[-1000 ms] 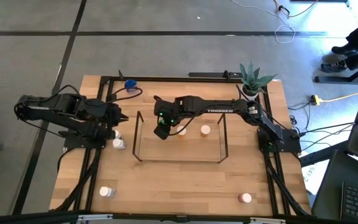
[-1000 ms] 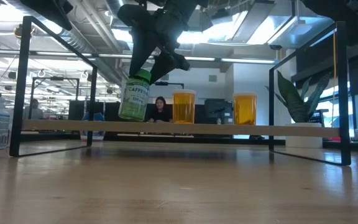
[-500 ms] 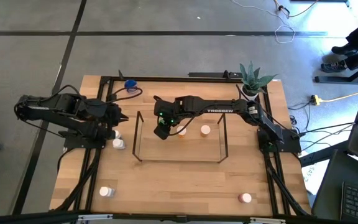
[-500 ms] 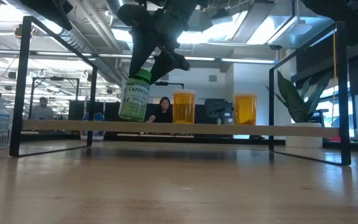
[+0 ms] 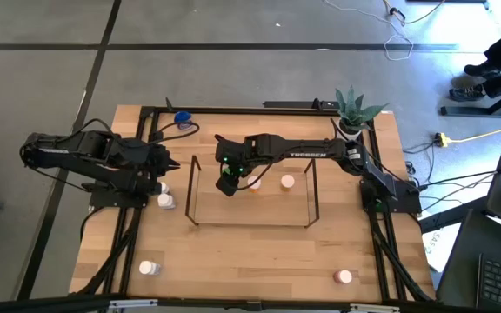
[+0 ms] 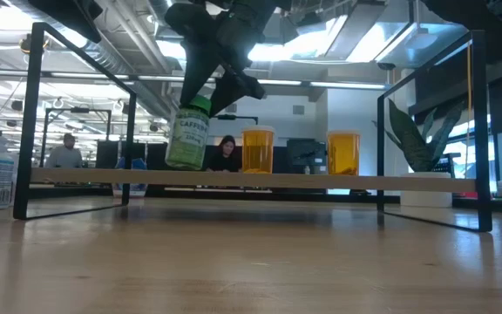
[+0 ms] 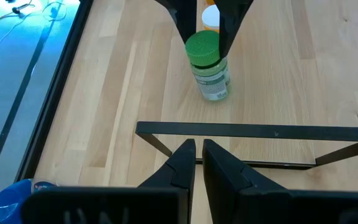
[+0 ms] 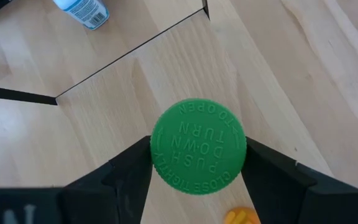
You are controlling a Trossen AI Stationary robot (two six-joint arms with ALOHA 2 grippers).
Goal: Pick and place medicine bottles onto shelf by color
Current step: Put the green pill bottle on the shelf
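Item: green bottle (image 6: 187,137). Held by its cap between my right fingers (image 8: 132,180), which clamp it on both sides; cap lettering reads "push down & turn". In the low view it hangs tilted at centre left of the frame, its base at the level of the shelf (image 6: 234,179) board (I cannot tell whether it touches). In the high view my right gripper (image 5: 227,180) sits in the upper left part of the wire frame.

Item: orange bottles, two. One (image 6: 257,149) stands upright just right of the green bottle in the low view; the other (image 6: 342,152) stands further right, apart from it. Both are on the shelf.

Item: left gripper (image 5: 169,163). Parked at centre left of the high view, outside the shelf's left end; fingers (image 7: 182,163) closed, holding nothing. Its wrist view looks across the shelf's end bar at the green bottle.

Item: loose bottles on the counter (image 5: 259,261). Two white ones (image 5: 164,196) by my left arm, one white (image 5: 150,268) at lower left, one pink-capped (image 5: 344,276) at lower right, one blue (image 5: 182,119) at upper left (all in the high view).

Item: plant (image 5: 353,109). Upper right corner of the counter, high view.

Item: people. Two (image 6: 226,153) seated far off in the room (low view); a person's legs show at upper right in the high view.
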